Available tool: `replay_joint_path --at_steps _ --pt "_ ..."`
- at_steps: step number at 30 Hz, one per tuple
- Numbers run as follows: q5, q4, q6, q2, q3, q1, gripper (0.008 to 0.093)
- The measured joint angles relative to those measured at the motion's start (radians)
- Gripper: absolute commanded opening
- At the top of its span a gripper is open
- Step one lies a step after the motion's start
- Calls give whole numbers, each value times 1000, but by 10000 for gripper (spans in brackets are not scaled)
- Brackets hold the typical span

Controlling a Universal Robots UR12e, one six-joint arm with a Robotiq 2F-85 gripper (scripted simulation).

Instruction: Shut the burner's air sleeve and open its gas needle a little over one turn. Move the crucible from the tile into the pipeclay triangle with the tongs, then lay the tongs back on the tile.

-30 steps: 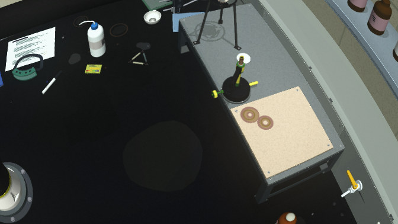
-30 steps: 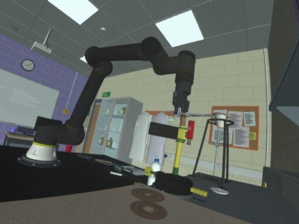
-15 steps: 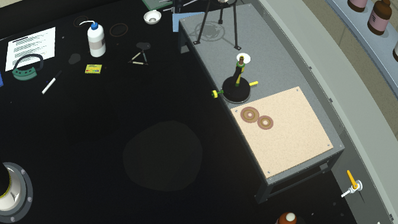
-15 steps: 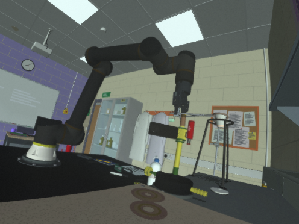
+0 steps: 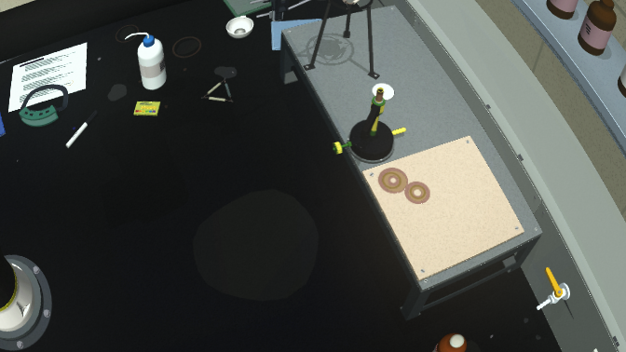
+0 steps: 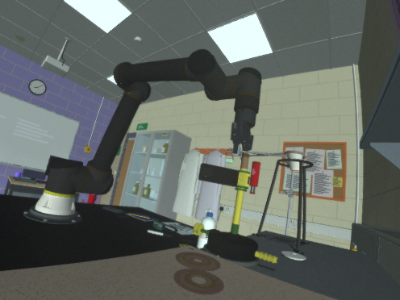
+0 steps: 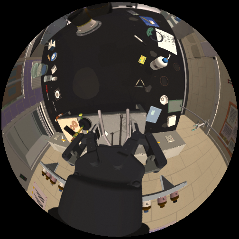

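Note:
The grey metal tongs [image 6: 266,153] reach out level from my gripper [image 6: 242,152] toward the tripod, their two arms showing ahead of the fingers in the wrist camera [image 7: 113,123]. The white crucible [image 6: 294,159] sits at the top of the black tripod [image 6: 291,201], at the tongs' far tips. The burner [image 5: 373,132] stands just below me on the grey stand, with a green air sleeve [image 6: 242,178] on its yellow tube and a yellow-green gas needle knob [image 5: 338,147] at its base. The beige tile [image 5: 445,202] beside it carries two scorch rings. The gripper is closed on the tongs' handles and grips them.
A white wash bottle [image 5: 151,60] and a small white dish [image 5: 240,26] stand on the black bench, with a spare pipeclay triangle [image 5: 219,94], a marker [image 5: 80,130] and a paper sheet [image 5: 49,73]. The grey stand's edge [image 5: 326,121] drops to the bench. A yellow gas tap [image 5: 554,285] is at the rail.

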State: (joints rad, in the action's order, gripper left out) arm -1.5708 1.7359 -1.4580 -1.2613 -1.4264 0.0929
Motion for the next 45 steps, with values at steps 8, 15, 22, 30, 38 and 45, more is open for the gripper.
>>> replay_joint_path --at_steps 8,15,22,30,38,45 --pt "0 -1 0 0 1 0 710" --pt "0 -3 0 0 2 0 710" --pt "0 -5 0 -1 5 0 710" --pt "0 -9 0 -1 8 0 710" --pt "0 -13 0 -2 11 0 710" --pt "0 -17 0 -3 14 0 710"
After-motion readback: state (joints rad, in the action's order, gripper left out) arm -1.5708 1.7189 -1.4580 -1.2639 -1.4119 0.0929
